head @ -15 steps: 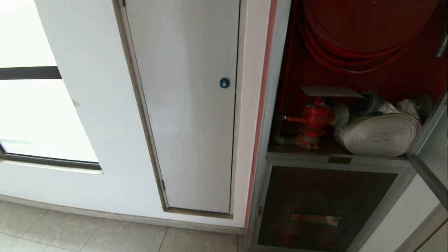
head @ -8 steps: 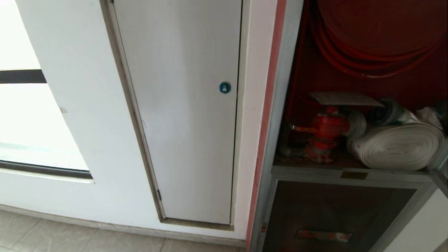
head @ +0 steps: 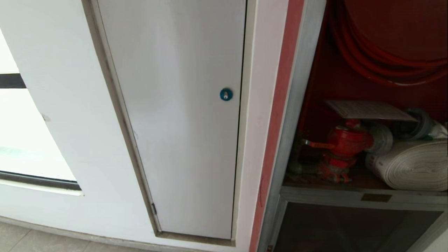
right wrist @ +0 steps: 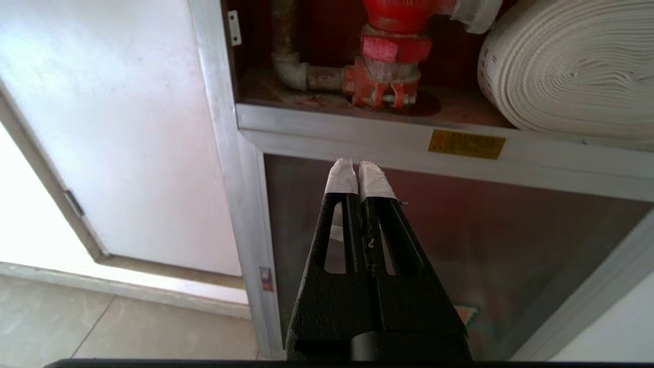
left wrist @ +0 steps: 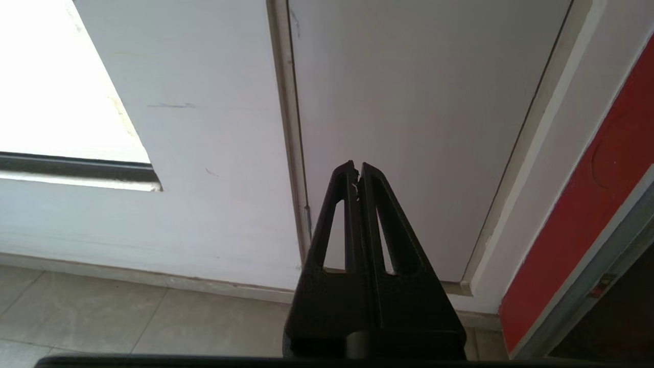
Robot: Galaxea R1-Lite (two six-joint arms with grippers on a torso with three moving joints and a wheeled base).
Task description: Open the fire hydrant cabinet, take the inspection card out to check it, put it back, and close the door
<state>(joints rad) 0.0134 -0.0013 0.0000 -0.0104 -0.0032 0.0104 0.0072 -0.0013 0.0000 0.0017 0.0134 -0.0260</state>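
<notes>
White wall fills most of the head view, with a plain white panel bearing a small blue round lock set into it, a bright window off to one side and pale floor tiles along the bottom. At the other edge of that view stands the fire hydrant cabinet, its upper compartment open to sight: red hose coils hang above, a red valve sits on the shelf, and a white rolled hose lies just beside it. A flat pale sheet rests above the valve, which is likely the inspection card, though its print cannot be read. The cabinet's door does not show plainly in any view.

The left gripper hangs with its fingers pressed together, holding nothing, in front of the white panel. The right gripper, with white-taped tips, is likewise pinched closed and empty, pointed at the aluminium crossbar just below the valve, near the small brass plate.

Judging by the open compartment, the step in hand seems to be reaching the card. To do it well, the robot should first bring the cabinet more squarely in front of itself, since it sits at the margin of the head view. The right gripper would need to spread its fingers before approaching, rise above the valve, and take the sheet by its free near edge, keeping clear of the valve handle and hose couplings so nothing snags.
</notes>
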